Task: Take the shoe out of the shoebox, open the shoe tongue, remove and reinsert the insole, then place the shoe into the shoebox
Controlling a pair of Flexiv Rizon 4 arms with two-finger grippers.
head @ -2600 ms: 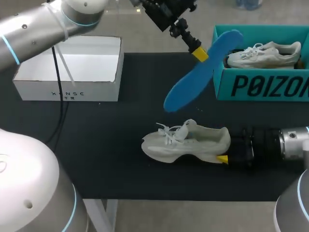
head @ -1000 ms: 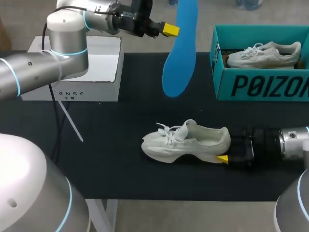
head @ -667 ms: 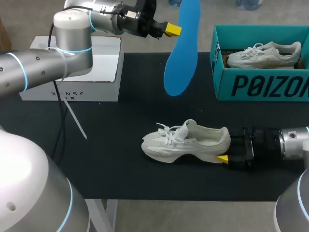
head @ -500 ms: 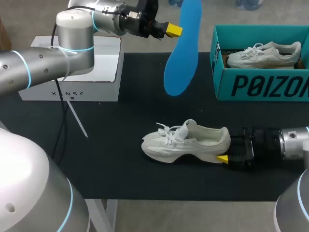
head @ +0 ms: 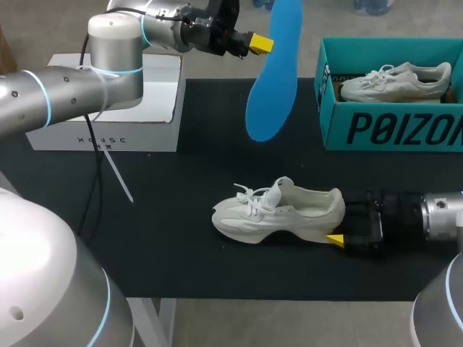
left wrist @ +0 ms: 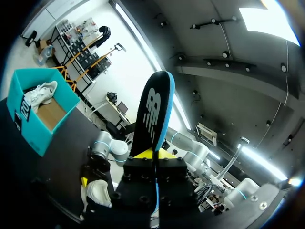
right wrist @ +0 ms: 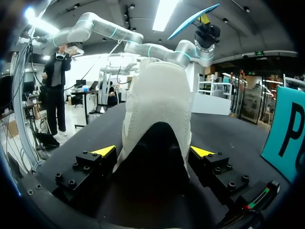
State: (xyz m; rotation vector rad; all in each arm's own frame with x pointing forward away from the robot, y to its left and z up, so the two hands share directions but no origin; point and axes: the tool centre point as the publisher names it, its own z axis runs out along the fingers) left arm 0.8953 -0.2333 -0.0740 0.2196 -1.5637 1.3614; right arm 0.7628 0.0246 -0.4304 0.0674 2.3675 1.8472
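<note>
Nearest, toward the near edge of the black tabletop (head: 173,246) and a little right of its middle, the pale shoe (head: 278,212) rests with its toe toward the left edge and its heel toward the right edge. Its laces are loose and the tongue (head: 281,188) stands up out of the opening. The right arm (head: 434,217) comes in low from the right edge, and the right end effector (right wrist: 153,151) is at the heel. In the right wrist view the heel sits between the two yellow tips, each finger against one side of it, so this end effector grips the shoe.

Farther back, over the far half of the tabletop and about midway between its left and right edges, the blue insole (head: 273,79) hangs in the air, nearly upright, its broad rounded end lowest and well above the tabletop. The left arm (head: 65,87) reaches in from the left, and the left end effector (head: 263,43) is closed on the insole near its upper part. In the left wrist view the insole rises edge-on from between the fingers, with a dark face and a blue rim.

At the far left corner stands an open white box (head: 101,135). At the far right corner stands the teal shoebox (head: 391,130), with a second pale shoe (head: 396,81) lying inside it.
</note>
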